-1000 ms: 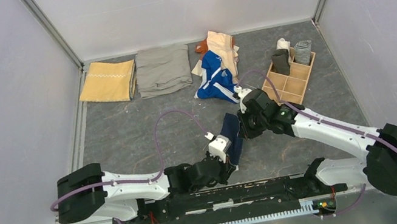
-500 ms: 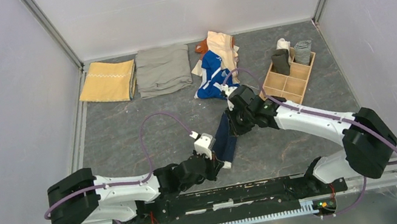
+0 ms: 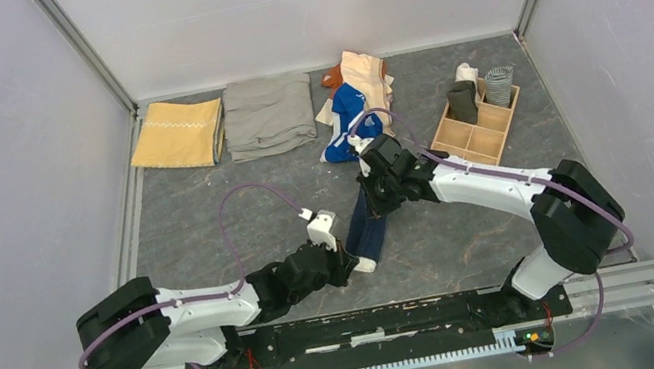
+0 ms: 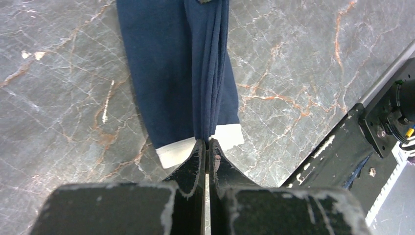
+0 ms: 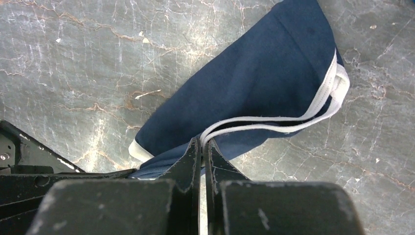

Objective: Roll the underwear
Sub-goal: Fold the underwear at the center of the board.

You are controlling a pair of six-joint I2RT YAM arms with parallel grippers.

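Step in hand: pre-roll setup, with one piece picked out and held stretched between both arms. The navy briefs (image 3: 366, 226) sit mid-table, slightly toward the near side, as a narrow folded strip running from the near end up toward the far right. They hang low over the table (image 3: 207, 216); the lower layer looks to rest on the surface, but I can't tell if all of it does. The left gripper (image 4: 205, 143) is pressed together, pinching the near end right at the hem. The fabric bunches into a ridge running away from the jaws. The right gripper (image 5: 200, 141) is also clamped, pinching the far end where the white trim (image 5: 274, 122) pulls out in two taut lines. Judgement: no rolling has begun and the cloth is not coiled anywhere. The next move calls for laying the strip flat and smooth, letting one end go while the other anchors it, then tucking and turning that freed end over itself; thin slack fabric will likely unroll if tension drops. Pose: the left arm lies low along the near edge, forearm reaching right and forward, wrist close to the table. The right arm stretches from its base far across to the left, elbow extended, wrist angled down at the strip's far end. The pile of bright blue and peach pieces (image 3: 354, 103) waits at the far side, just beyond the right gripper. The wooden divider box (image 3: 478, 122), mustard cloth (image 3: 178, 134) and grey-khaki cloth (image 3: 269, 113) are all apart from the action.
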